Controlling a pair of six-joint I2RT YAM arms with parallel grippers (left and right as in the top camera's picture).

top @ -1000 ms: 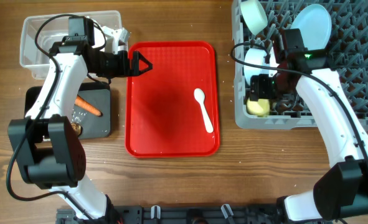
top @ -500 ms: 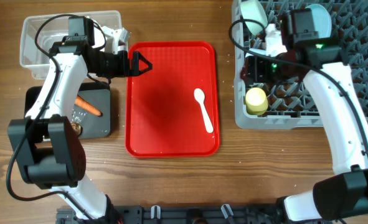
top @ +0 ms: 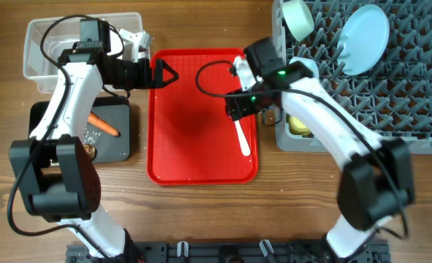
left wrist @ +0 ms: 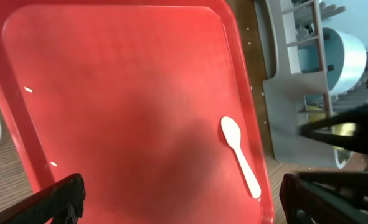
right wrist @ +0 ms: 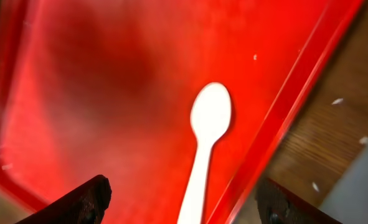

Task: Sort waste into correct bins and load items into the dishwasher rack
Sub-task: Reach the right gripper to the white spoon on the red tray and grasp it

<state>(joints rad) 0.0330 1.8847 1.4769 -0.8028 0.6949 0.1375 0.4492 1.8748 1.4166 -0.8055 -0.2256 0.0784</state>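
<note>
White spoon (right wrist: 205, 143), 3 o'clock on red tray (top: 194, 131), looks like the step in hand. Right gripper (right wrist: 187, 199) hovers above it, wide and empty. Next: descend, pinch the handle. Left gripper (left wrist: 187, 196) wide, empty.

A wooden table (top: 201, 212) filled the overhead frame edge to edge, its warm brown grain running left to right. Even, soft light left only faint shadows on the wood. A strip of the same wood showed at lower right of the right wrist view.
</note>
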